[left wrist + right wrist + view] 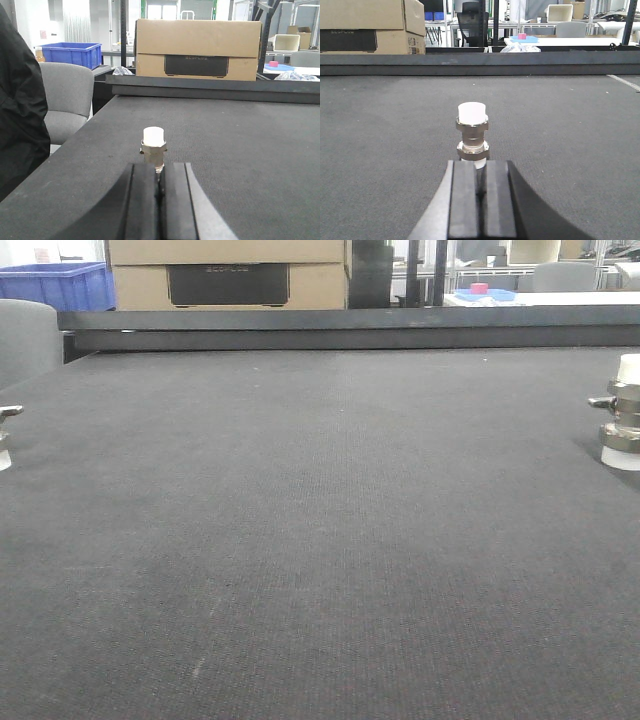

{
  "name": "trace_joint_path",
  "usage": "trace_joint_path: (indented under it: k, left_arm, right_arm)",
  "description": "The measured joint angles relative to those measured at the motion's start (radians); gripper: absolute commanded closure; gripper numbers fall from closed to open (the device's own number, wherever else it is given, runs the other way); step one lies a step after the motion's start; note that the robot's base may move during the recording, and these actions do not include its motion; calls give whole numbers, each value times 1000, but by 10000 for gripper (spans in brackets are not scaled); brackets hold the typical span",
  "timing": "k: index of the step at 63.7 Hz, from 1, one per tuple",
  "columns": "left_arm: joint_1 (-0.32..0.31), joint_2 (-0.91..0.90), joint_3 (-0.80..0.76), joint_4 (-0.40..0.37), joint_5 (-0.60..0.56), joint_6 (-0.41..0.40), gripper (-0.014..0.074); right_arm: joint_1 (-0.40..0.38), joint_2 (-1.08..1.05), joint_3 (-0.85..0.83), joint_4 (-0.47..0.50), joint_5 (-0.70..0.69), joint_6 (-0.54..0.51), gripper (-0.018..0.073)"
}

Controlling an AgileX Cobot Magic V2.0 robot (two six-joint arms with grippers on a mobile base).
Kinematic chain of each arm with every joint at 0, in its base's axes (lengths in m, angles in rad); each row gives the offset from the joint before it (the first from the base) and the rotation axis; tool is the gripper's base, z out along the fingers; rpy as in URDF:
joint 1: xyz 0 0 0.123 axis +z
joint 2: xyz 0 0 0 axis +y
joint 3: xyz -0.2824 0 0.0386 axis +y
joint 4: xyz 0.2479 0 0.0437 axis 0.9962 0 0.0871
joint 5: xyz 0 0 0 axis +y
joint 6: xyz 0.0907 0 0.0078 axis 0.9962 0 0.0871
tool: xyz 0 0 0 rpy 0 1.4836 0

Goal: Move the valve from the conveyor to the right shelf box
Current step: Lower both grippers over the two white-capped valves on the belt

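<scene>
The conveyor (320, 540) is a wide dark grey woven belt that fills the front view. One valve (624, 412) stands upright at its right edge: silver body, white caps, short side handle. In the right wrist view this valve (472, 137) stands just beyond my right gripper (480, 165), whose jaws are shut with nothing between them. A second valve (5, 435) is cut off at the left edge of the front view. This valve (153, 149) stands right ahead of my shut left gripper (159, 167). The right shelf box is out of view.
A dark rail (350, 328) runs along the belt's far edge. Behind it stand a cardboard box (228, 275) and a blue crate (58, 285). A grey chair (65, 100) and a person in black (20, 110) are left of the belt.
</scene>
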State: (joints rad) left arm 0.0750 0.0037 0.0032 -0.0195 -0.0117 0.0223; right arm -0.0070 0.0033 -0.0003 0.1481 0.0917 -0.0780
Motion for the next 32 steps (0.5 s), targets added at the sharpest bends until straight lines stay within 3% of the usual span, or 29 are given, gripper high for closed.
trace_joint_path:
  k: [22,32]
  left_arm:
    - [0,0,0,0,-18,0,707]
    - [0,0,0,0,-109,0,707]
  right_arm:
    - [0,0,0,0,-71,0,715]
    - [0,0,0,0,-132,0,715]
